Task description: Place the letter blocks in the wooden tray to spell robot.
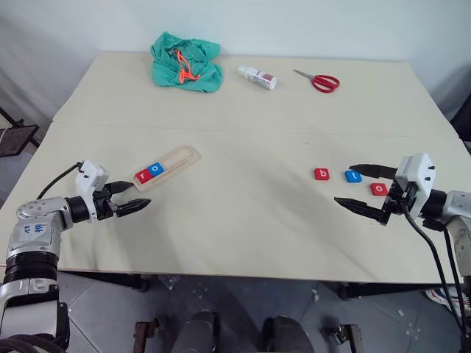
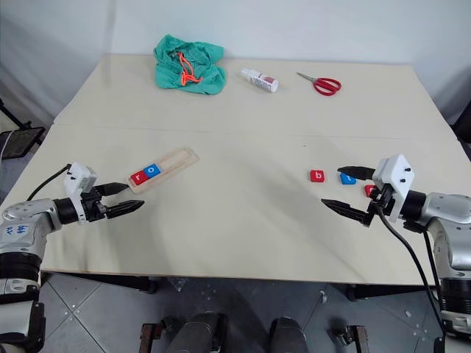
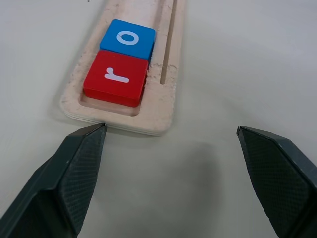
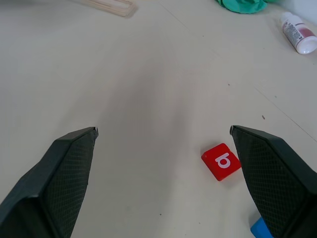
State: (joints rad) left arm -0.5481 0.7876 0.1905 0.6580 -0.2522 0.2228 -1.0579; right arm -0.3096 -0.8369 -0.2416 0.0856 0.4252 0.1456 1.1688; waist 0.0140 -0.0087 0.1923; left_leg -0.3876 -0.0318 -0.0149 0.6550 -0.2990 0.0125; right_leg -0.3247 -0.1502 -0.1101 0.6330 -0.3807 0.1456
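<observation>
Just ahead of my right pincer – fingers wide, empty – lay the red b block; the wooden tray, holding r and o, sat beside my open left pincer

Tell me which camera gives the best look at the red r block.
The left wrist view: the red r block sits close up in the wooden tray, its letter plain. Both eye views show it small at the tray's near end.

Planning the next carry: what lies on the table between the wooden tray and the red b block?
Nothing: in the left eye view, bare tabletop runs from the wooden tray to the red b block.
</observation>
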